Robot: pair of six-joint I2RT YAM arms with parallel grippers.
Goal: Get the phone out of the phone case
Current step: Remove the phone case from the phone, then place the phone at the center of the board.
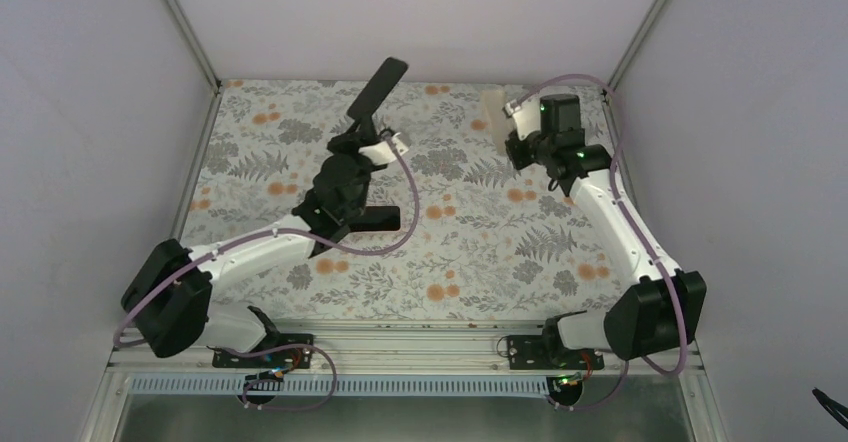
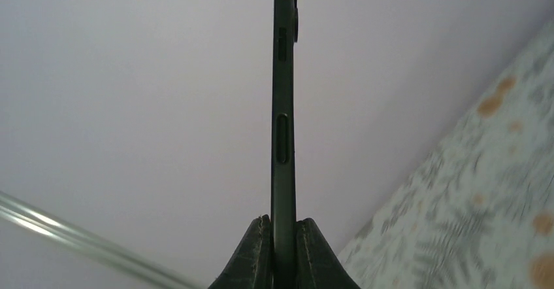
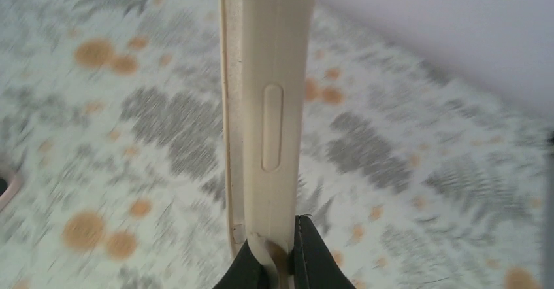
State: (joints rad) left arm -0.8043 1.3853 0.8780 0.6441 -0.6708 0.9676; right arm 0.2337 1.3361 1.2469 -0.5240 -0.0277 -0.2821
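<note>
Table (image 1: 450,262): one, flat, covered with a matt cloth printed with grey ferns and orange flowers, lying beneath both grippers
Arms (image 1: 270,247): two, white shells with black joints, one mauve cable looped along each
Phone case (image 3: 268,106): one, cream, smooth and rubbery, rounded edge with one raised oblong button moulding on its side wall; pinched at one end in the right gripper and standing straight out beyond its fingertips, above the cloth
Phones (image 2: 283,138): two, one lying on the table; the other black, thin slab with a glossy metal edge; out of the case and well apart from it, lifted off the table, held at its near end in the left gripper and pointing away from the fingertips; one long pill-shaped button midway up the edge, a shorter one further out, camera bump at the far tip
Left gripper (image 2: 283,227): one, two black ridged fingers (image 2: 251,256) clamped tight on the phone's two faces
Right gripper (image 3: 277,240): one, two black pointed fingers closed on the case wall, a fold of cream material squeezed between them
</note>
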